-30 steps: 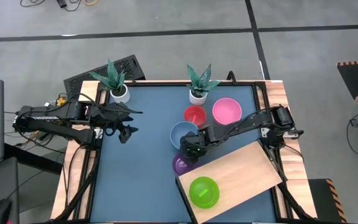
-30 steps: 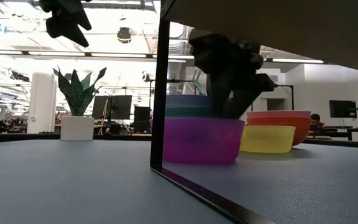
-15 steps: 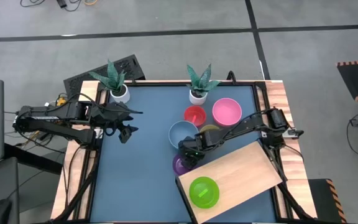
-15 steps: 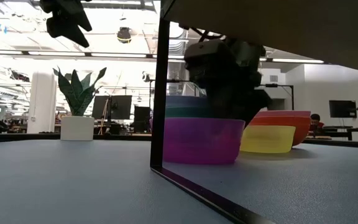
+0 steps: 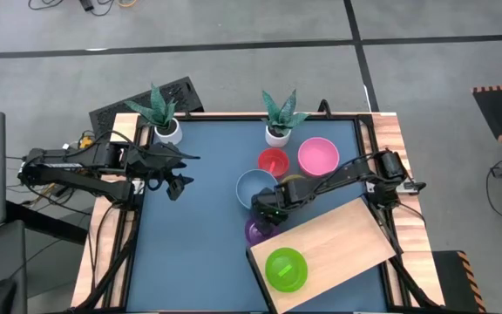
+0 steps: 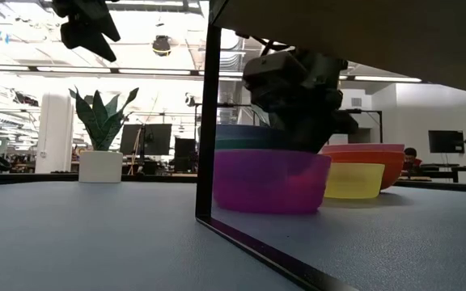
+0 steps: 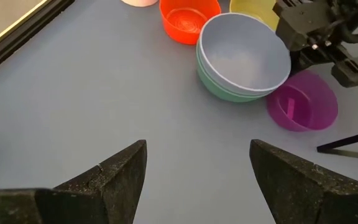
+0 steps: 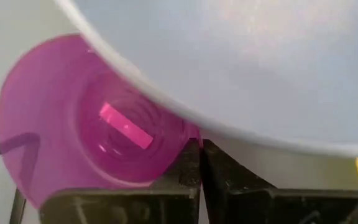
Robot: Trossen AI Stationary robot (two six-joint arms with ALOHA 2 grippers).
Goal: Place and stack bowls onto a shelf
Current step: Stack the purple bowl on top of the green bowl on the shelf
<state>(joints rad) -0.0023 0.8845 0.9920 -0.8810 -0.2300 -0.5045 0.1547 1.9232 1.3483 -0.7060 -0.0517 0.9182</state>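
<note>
Purple bowl (image 5: 257, 230): on the blue tabletop (image 5: 199, 227), at the shelf's near-left edge, just beside the light blue bowl (image 5: 257, 187). In the low view it sits slightly tilted, one side lifted. The right claw (image 5: 268, 212) pinches its rim, fingers pressed together on the wall as the right wrist view shows (image 8: 194, 168).

Light blue bowl: nested in a green bowl (image 7: 225, 93), seen in the left wrist view; touching or nearly touching the purple bowl.

Red bowl (image 5: 273, 162): behind the light blue bowl, near the right plant.

Yellow bowl (image 6: 350, 179): behind the right arm, beside the red bowl; mostly hidden from above.

Pink bowl (image 5: 317, 155): right of the red bowl, towards the tabletop's far right corner.

Lime bowl (image 5: 286, 268): on the shelf, at its near-left end.

Shelf (image 5: 347, 244): pale wood board, raised over the tabletop's near right part and set at an angle; its dark leg (image 6: 205, 121) stands upright in the low view.

Left claw (image 5: 174, 186): held above the tabletop's left side, well apart from the bowls, fingers (image 7: 114, 174) spread.

Plants: two in white pots, one at the far left corner (image 5: 166, 129), one at the far middle (image 5: 278, 133).
</note>
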